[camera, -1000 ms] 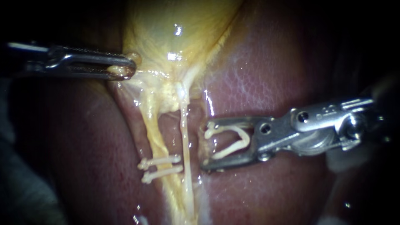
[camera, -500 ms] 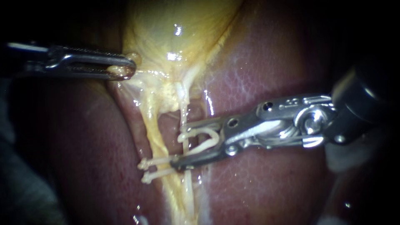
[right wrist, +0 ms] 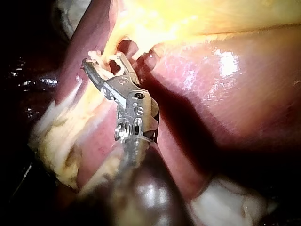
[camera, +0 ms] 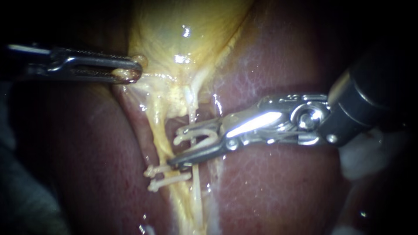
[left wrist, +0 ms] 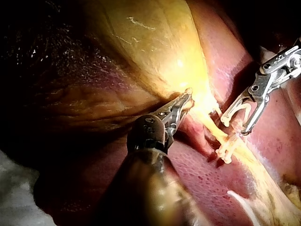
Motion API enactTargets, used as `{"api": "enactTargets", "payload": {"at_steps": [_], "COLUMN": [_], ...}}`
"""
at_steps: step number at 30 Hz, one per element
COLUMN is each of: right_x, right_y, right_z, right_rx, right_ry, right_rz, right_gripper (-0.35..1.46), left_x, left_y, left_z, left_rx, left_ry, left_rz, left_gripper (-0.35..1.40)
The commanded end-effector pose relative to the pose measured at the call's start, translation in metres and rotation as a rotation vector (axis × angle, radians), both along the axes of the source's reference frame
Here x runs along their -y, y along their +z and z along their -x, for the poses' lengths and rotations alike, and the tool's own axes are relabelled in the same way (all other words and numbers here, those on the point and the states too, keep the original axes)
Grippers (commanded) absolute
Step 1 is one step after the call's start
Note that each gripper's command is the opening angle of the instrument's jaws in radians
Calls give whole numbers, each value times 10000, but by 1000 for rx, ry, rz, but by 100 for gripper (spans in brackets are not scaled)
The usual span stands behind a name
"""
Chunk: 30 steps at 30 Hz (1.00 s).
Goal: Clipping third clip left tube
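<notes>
The left tube (camera: 162,139) is a yellow strand running down from the gallbladder (camera: 183,30), with two white clips (camera: 167,174) across it lower down. A thinner pale right tube (camera: 197,182) runs beside it. My right instrument (camera: 176,147) holds an open white clip (camera: 198,135) between its spread jaws just above those two clips. The clip's tips reach the left tube's edge, and the thin tube crosses the gap. My left instrument (camera: 128,73) is shut on gallbladder tissue at the upper left. In the left wrist view its jaws (left wrist: 185,100) pinch the yellow tissue, with the right instrument (left wrist: 236,123) ahead.
Dark red liver (camera: 270,187) lies on both sides of the tubes. Something white and soft (camera: 363,156) shows under the right instrument's shaft. In the right wrist view the jaws (right wrist: 101,66) sit at the yellow strand with liver (right wrist: 225,94) beside them.
My right instrument has moved left with its clip, from beside the thin tube to across it, reaching the left tube. The left instrument has not moved.
</notes>
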<state>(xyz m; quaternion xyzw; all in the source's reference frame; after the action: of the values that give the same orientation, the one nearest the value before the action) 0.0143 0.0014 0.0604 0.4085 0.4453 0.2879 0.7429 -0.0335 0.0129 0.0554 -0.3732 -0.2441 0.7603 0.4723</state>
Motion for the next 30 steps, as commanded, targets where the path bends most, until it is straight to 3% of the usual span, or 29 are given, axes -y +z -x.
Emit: {"api": "enactTargets", "payload": {"at_steps": [1,16,30], "right_x": [0,0,2], "right_y": [3,52,62], "right_z": [0,4,-23], "right_rx": [-3,-48,-119], "right_ry": [2,20,70], "right_rz": [-8,-85,-120], "right_gripper": [45,45,45], "left_x": [0,0,0], "left_y": [0,0,0], "left_z": [0,0,1], "left_rx": [0,0,-1], "left_ry": [0,0,-1], "left_rz": [0,0,0], "left_gripper": [-35,-35,-35]}}
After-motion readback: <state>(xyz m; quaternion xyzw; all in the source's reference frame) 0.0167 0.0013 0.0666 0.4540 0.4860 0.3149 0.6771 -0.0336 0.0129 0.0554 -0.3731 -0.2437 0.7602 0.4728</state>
